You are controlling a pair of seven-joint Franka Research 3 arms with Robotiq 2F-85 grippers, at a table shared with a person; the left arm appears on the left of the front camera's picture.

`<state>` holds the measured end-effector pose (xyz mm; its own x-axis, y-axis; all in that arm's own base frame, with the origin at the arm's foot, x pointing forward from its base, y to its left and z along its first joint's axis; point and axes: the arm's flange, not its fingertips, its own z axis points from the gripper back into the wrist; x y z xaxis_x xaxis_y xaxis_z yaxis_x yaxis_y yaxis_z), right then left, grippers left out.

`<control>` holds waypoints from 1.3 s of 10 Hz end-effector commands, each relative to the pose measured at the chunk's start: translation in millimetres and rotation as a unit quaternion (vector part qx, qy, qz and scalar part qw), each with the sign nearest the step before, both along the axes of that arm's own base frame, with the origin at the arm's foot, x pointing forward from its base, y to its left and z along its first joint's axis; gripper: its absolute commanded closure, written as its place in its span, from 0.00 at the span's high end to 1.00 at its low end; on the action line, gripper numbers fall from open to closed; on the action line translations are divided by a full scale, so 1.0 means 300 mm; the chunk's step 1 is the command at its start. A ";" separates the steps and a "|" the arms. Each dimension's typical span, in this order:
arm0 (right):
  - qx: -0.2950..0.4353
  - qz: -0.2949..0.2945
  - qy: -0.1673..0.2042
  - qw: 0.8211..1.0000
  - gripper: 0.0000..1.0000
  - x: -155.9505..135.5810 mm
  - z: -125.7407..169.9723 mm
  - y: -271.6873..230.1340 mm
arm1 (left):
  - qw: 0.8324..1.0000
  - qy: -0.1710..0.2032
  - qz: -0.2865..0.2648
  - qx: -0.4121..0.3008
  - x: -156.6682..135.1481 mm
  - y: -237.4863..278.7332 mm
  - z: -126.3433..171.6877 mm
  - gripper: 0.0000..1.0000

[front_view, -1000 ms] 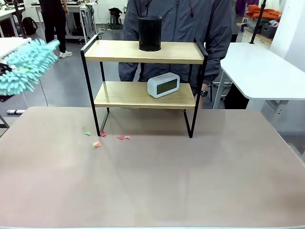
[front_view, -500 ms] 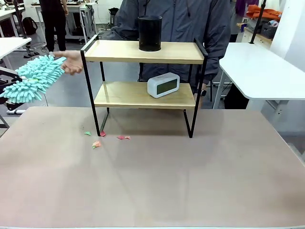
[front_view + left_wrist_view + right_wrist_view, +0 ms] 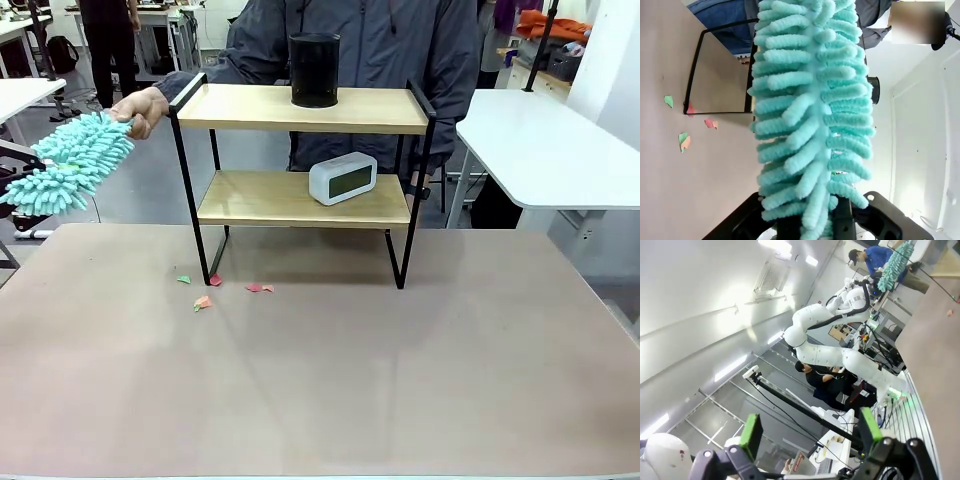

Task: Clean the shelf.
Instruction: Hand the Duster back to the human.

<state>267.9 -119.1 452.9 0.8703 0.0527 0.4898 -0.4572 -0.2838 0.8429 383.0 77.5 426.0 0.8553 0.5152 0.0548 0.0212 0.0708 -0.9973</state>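
Observation:
The shelf (image 3: 300, 110) stands at the table's far middle, two wooden boards in a black frame. A black cylinder cup (image 3: 315, 70) sits on its top board and a white clock (image 3: 342, 178) on the lower one. Left of the shelf hangs a fluffy teal duster (image 3: 70, 160), tilted with its tip up and to the right. In the left wrist view my left gripper (image 3: 812, 222) is shut on the duster (image 3: 810, 100) at its base. A person's hand (image 3: 143, 105) touches the duster's tip. My right gripper (image 3: 810, 435) stands open, off the table, with nothing between its green pads.
Small coloured paper scraps (image 3: 203, 300) lie on the table by the shelf's front left leg. The person stands right behind the shelf. A white side table (image 3: 550, 150) is at the right. The near half of the brown table (image 3: 330, 400) is bare.
The duster has dropped a little and swung right from a second ago. The person's hand came in from behind the shelf to its tip, then rose slightly.

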 end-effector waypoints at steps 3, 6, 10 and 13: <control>-0.007 0.006 -0.010 1.000 1.00 0.003 -0.002 -0.016 | 1.000 -0.009 -0.002 -0.001 -0.007 0.003 0.011 0.00; -0.007 0.006 -0.010 1.000 1.00 0.003 -0.002 -0.016 | 1.000 -0.008 -0.002 0.007 -0.005 0.000 0.008 0.73; -0.007 0.006 -0.010 1.000 1.00 0.003 -0.002 -0.016 | 0.999 -0.033 -0.027 0.001 -0.071 -0.021 0.056 1.00; -0.007 0.006 -0.010 1.000 1.00 0.003 -0.002 -0.016 | 0.988 -0.046 -0.146 -0.009 -0.205 -0.129 0.127 1.00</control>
